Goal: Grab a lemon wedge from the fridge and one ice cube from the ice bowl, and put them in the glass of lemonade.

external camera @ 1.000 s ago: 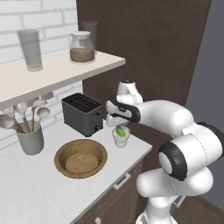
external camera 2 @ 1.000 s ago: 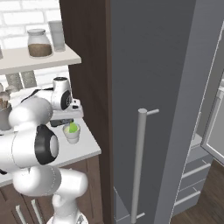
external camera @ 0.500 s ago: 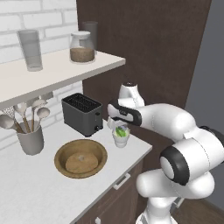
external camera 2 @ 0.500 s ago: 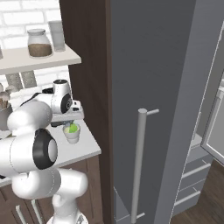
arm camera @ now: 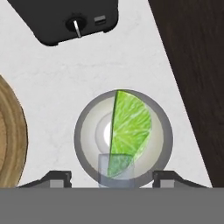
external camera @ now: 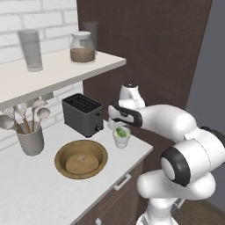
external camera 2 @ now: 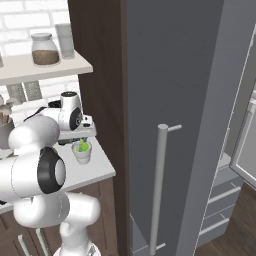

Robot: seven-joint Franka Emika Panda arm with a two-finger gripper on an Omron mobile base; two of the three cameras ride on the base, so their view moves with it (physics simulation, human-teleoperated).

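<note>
While the two-finger gripper point(arm camera: 112, 177) hovers with jaws wide above the small whitish glass of lemonade point(arm camera: 124, 138) near the white counter's point(arm camera: 52, 78) right edge, a slippery yellow-green lemon wedge point(arm camera: 129, 127) and pale translucent ice cube point(arm camera: 116, 168) sit inside; both seem light, best pinched across flat faces.

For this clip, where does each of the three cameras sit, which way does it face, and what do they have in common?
Left base view: behind the arm on its left, looking forward and down at the counter, toaster, ice bowl and glass of lemonade; the white arm rises at lower right.
Right base view: behind on the right, facing the fridge door; the arm rises at lower left.
Hand view: on the hand, looking straight down into the glass at the lemon wedge and ice cube; the gripper fingertips show at the bottom.
Shared: all three show the glass.
</note>
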